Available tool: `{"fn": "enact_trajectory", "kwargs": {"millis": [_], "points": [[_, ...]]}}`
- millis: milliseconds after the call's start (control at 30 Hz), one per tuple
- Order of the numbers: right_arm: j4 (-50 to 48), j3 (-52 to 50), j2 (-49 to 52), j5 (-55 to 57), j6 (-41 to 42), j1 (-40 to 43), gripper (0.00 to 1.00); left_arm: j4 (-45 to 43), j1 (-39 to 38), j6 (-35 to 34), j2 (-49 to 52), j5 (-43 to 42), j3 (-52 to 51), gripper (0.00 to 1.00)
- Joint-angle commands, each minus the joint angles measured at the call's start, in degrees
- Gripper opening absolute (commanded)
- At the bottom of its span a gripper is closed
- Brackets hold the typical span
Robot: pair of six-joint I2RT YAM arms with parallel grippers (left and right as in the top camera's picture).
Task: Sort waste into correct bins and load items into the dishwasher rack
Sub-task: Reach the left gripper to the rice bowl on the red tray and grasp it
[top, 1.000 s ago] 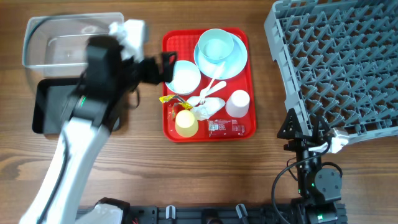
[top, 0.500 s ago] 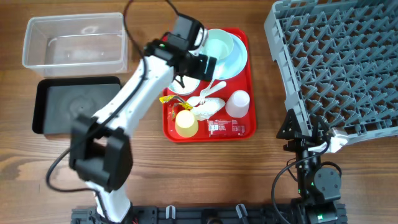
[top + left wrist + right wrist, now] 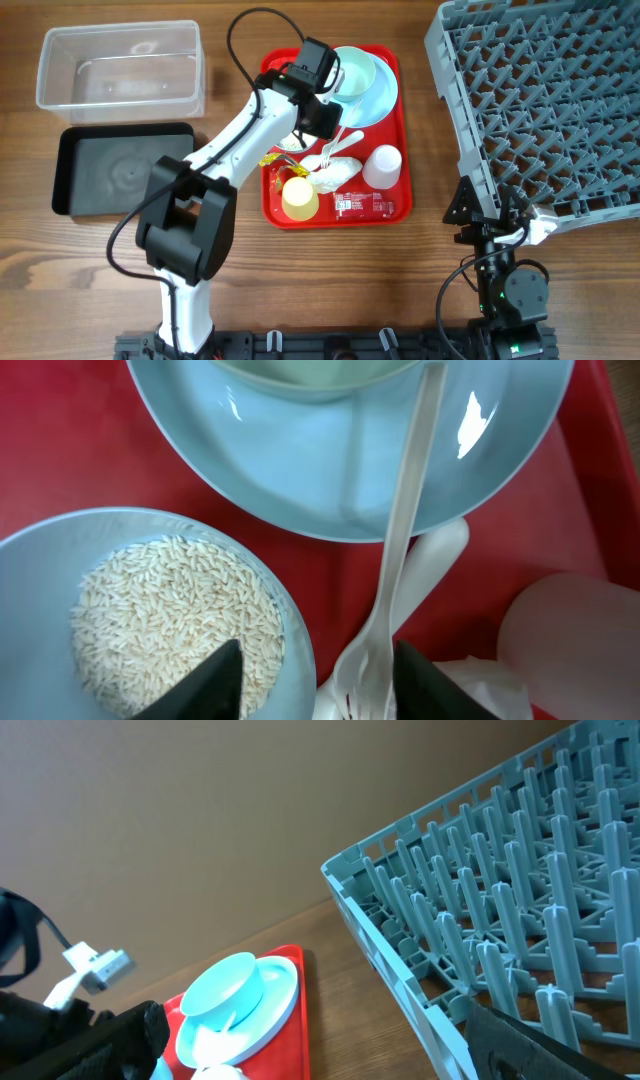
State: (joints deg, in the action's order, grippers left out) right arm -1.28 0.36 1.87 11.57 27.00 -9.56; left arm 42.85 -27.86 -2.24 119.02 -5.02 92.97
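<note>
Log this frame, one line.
left gripper: open, above rice bowl | right gripper: open, beside rack | held: nothing

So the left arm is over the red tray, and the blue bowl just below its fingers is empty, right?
Not quite: the bowl is not empty. The left wrist view shows the blue bowl holding a heap of white rice grains. The rest is right: the left gripper is over the red tray, just above that bowl.
</note>
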Motion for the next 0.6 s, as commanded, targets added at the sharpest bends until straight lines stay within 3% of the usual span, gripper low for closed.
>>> {"fn": "enact_trajectory", "kwargs": {"millis": [0, 200, 233, 333, 567], "points": [[-0.1, 0.0, -0.1, -1.4, 0.6, 0.3, 1.0, -0.2, -0.2, 0.3, 2.0, -0.7, 1.0, 0.42], [-0.1, 0.0, -0.1, -1.4, 0.6, 0.3, 1.0, -0.3, -0.2, 0.1, 3.0, -0.7, 1.0, 0.22], [-0.1, 0.0, -0.1, -1.4, 0.6, 0.3, 1.0, -0.6, -0.2, -0.7, 3.0, -0.6, 1.0, 0.14], [-0.1, 0.0, -0.1, -1.4, 0.6, 0.3, 1.0, -1.0, -0.2, -5.9, 3.0, 2.4, 1.0, 0.04], [-0.1, 0.0, -0.1, -1.4, 0.6, 0.3, 1.0, -1.5, -0.2, -8.7, 3.3, 4.1, 0.7, 0.04]]}}
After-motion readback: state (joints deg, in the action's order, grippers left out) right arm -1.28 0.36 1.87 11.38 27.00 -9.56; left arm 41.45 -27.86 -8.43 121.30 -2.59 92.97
